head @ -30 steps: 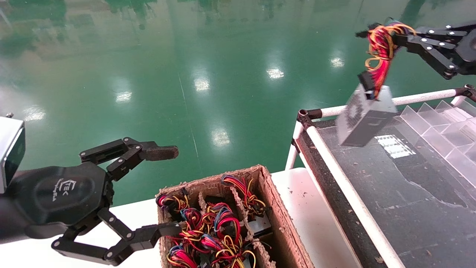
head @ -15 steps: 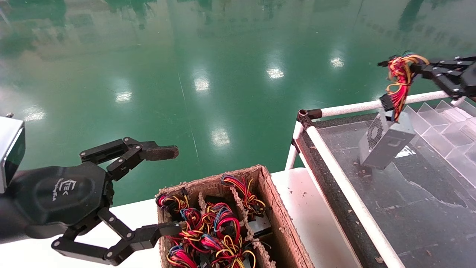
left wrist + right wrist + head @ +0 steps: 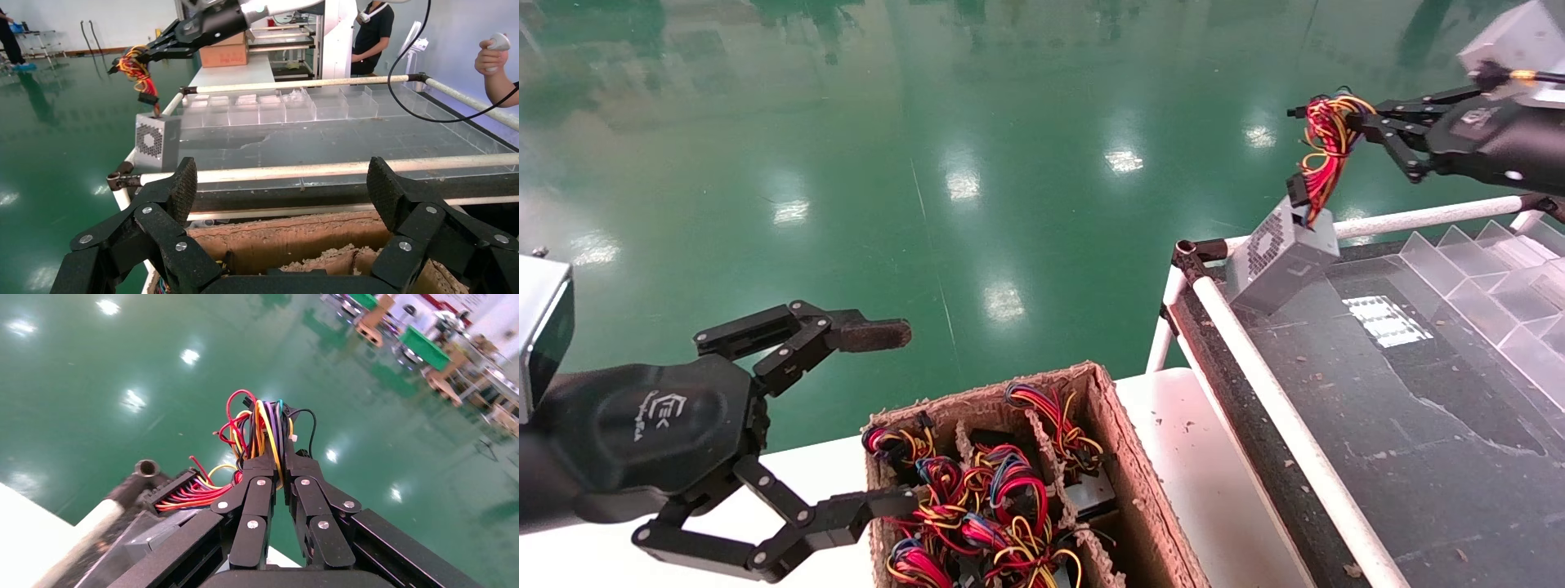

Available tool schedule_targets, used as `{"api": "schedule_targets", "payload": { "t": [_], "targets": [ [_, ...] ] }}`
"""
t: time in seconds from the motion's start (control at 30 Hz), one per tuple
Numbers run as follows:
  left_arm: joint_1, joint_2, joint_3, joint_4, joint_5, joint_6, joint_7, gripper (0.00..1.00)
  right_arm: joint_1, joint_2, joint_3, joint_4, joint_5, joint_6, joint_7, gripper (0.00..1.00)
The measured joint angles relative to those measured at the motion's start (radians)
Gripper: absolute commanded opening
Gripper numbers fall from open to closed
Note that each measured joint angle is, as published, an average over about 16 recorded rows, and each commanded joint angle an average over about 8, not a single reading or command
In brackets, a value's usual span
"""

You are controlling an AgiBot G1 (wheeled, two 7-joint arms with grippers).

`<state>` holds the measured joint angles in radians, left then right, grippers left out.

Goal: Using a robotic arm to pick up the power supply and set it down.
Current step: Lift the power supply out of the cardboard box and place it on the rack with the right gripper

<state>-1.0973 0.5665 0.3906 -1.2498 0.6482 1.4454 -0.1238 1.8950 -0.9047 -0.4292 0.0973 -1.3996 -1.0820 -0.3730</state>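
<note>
Right now the right gripper (image 3: 1361,122) is hanging at the far right, over the far left corner of the dark tray (image 3: 1418,457), with its fingers pinched shut on the wire bundle (image 3: 1324,135) of the power supply (image 3: 1283,257). That metal box is dangling below the wires, tilted, with its vented face turned toward the left; its lowest corner is sitting at or just above the tray surface beside the white rail (image 3: 1279,408), and I cannot tell whether it is touching.

What worries me is the grip: the gripper is holding only loose wires, not the case. The box could swing as the arm is moving, knock the rail, or land on a corner and tip over the tray's edge toward the green floor (image 3: 928,163). The wires could also be slipping through the fingers, or straining at the point where they enter the case.

The left gripper (image 3: 878,416) is resting at the near left, fingers spread wide and holding nothing, beside the cardboard box (image 3: 1124,441).

Counting: two grippers, one hanging power supply, one tray, one cardboard box. Inside that box I am seeing roughly six or seven more wire bundles (image 3: 1001,498), too tangled to count exactly.
</note>
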Motion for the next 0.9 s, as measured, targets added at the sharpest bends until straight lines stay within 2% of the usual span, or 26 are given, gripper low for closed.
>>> {"api": "schedule_targets", "payload": {
  "t": [0.17,0.3,0.9],
  "targets": [
    [0.0,0.0,0.0,0.0,0.0,0.0,0.0,1.0,0.013,-0.047,-0.007,-0.026,-0.011,0.045,-0.012,0.0],
    [0.0,0.0,0.0,0.0,0.0,0.0,0.0,1.0,0.02,-0.07,-0.011,-0.041,-0.017,0.049,-0.018,0.0],
    [0.0,0.0,0.0,0.0,0.0,0.0,0.0,1.0,0.035,-0.097,-0.021,-0.067,-0.029,-0.077,-0.044,0.0]
  ]
}}
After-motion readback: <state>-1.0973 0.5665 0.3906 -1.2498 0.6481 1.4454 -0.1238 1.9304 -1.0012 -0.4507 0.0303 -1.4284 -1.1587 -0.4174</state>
